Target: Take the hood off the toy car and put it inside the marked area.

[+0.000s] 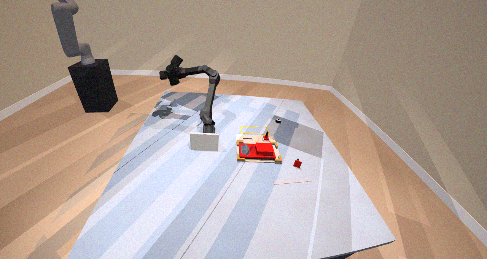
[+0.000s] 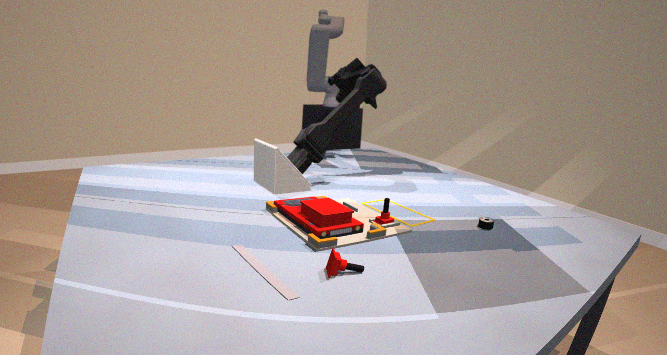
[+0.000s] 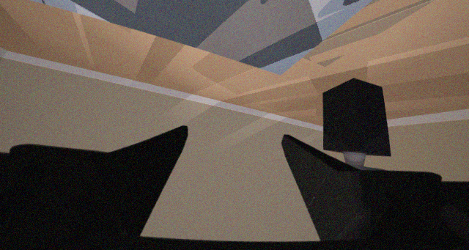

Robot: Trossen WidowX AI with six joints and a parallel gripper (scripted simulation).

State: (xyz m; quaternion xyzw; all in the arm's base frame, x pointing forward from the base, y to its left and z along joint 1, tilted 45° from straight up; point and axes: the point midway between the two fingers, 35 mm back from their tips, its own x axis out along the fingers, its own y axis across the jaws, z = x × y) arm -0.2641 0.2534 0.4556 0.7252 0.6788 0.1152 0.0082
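Note:
The red toy car [image 1: 252,147] [image 2: 291,211] sits on a beige board [image 1: 255,140] [image 2: 396,230] between orange-topped corner blocks. A raised red block [image 1: 264,148] [image 2: 326,206], which looks like the hood, is on the car at its headlight end. The marked area, a thin yellow outline [image 1: 253,126] [image 2: 423,222], lies on the table just behind the board, with nothing seen inside it. My gripper [image 3: 236,134] is wide open and empty. It is raised high above the table's far left part in the top view, well away from the car and hood, pointing away from them.
A red piece with an upright black handle [image 1: 266,135] [image 2: 386,208] stands on the board by the outline. Another red piece [image 1: 297,163] [image 2: 333,263] lies nearby, beside a thin strip [image 1: 292,181] [image 2: 266,272]. A black-and-white ring [image 1: 278,122] [image 2: 485,225] and a white block [image 1: 204,141] [image 2: 264,166] are on the table.

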